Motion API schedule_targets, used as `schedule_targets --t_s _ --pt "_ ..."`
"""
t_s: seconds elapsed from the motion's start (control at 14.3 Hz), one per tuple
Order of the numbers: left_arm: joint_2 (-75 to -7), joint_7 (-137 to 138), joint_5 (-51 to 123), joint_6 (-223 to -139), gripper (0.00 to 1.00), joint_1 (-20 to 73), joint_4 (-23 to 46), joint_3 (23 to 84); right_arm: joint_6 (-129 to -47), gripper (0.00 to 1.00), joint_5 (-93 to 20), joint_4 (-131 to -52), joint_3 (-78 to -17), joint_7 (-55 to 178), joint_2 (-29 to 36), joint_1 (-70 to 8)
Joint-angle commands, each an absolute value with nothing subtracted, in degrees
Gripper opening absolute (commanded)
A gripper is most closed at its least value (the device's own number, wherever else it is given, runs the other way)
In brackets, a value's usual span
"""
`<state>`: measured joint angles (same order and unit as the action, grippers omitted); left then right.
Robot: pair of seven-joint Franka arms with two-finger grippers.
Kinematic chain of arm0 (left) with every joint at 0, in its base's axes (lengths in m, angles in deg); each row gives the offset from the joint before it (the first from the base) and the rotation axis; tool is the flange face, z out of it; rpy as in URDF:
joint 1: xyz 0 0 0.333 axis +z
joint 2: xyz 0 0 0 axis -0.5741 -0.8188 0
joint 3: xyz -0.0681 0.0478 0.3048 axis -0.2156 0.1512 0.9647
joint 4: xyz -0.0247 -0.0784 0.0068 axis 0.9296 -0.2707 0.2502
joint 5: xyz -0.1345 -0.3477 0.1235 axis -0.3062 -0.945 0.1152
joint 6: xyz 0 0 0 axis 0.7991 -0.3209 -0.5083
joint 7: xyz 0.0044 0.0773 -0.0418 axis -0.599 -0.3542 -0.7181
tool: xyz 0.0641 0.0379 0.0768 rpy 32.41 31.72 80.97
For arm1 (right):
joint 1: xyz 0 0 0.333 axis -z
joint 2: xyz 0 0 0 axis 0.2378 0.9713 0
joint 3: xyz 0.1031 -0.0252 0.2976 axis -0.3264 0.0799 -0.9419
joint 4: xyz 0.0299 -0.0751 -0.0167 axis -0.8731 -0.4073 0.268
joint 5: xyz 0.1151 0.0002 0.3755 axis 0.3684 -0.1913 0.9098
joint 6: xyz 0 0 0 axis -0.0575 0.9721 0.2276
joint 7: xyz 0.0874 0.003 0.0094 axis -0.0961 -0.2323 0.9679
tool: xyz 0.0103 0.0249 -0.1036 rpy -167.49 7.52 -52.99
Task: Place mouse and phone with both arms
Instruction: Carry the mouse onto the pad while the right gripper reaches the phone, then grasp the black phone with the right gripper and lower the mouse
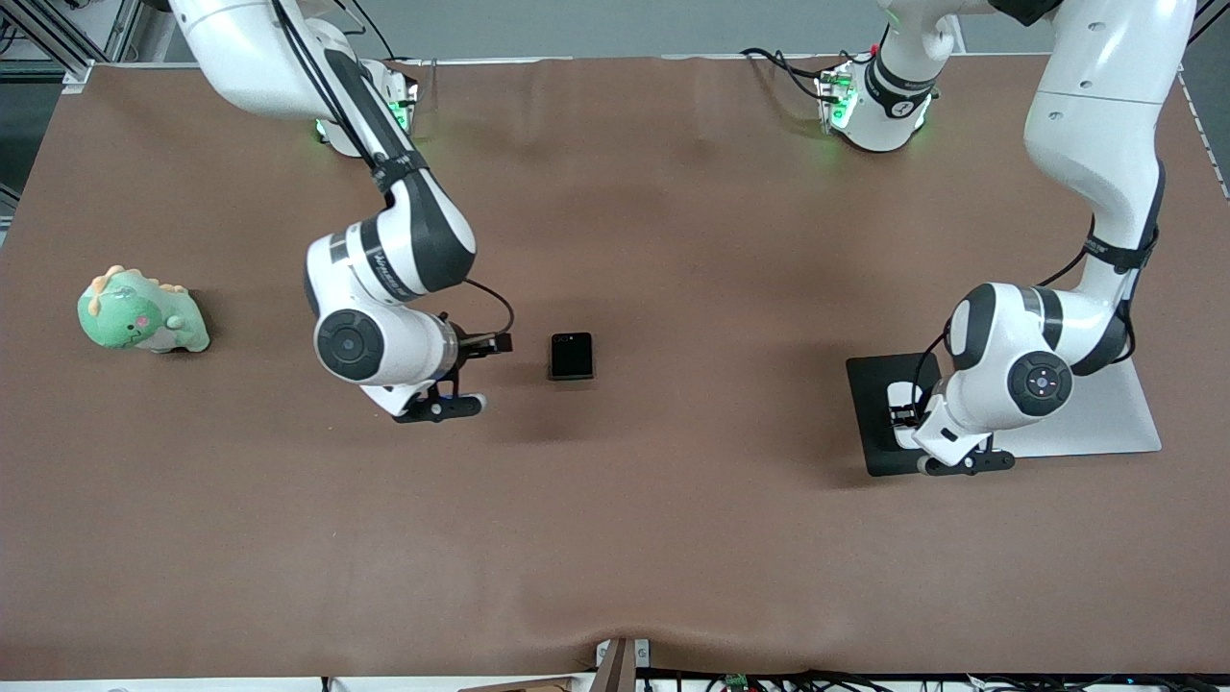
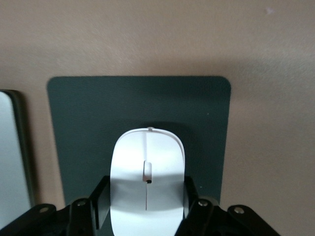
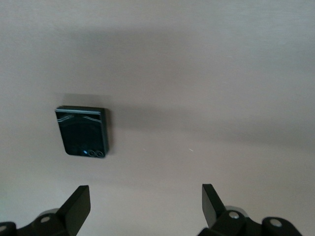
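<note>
**Mouse held over the pad, phone lying free**

My left gripper point(image 2: 146, 209) holds the white mouse point(image 2: 147, 177) between its jaws, over the dark pad point(image 2: 78, 128), low right in the front view. My right gripper point(image 3: 145, 206) hangs with jaws wide near the black phone point(image 1: 572, 356), mid-frame on the table point(image 1: 673, 538).

In the front view, the mouse point(image 1: 901, 396) was mostly hidden under the left arm's wrist, with only a sliver of white showing on the dark pad point(image 1: 879, 413), which was itself partly covered. The left gripper point(image 2: 146, 204) was cut off by the wrist view's edge, as was the mouse's rear end there. The right gripper point(image 3: 145, 201) was likewise cropped, only its fingertips being shown. A pale slab point(image 2: 12, 152) was cut by the left wrist view's edge and could not be identified from that view.
</note>
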<state>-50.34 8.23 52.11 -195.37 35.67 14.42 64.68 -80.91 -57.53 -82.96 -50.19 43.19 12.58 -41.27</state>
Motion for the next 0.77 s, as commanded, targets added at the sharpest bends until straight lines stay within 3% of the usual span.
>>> schedule_targets --t_s 0.0,0.7 --pt "-49.5 8.3 53.4 -197.0 0.53 36.1 16.0 64.3 -85.3 1.0 -56.0 -82.8 -49.7 39.0 15.3 -44.2" --pt "-50.4 6.3 53.6 -198.9 0.54 37.7 15.7 64.3 -96.3 1.0 -53.5 -82.7 -49.7 32.7 21.5 -50.3"
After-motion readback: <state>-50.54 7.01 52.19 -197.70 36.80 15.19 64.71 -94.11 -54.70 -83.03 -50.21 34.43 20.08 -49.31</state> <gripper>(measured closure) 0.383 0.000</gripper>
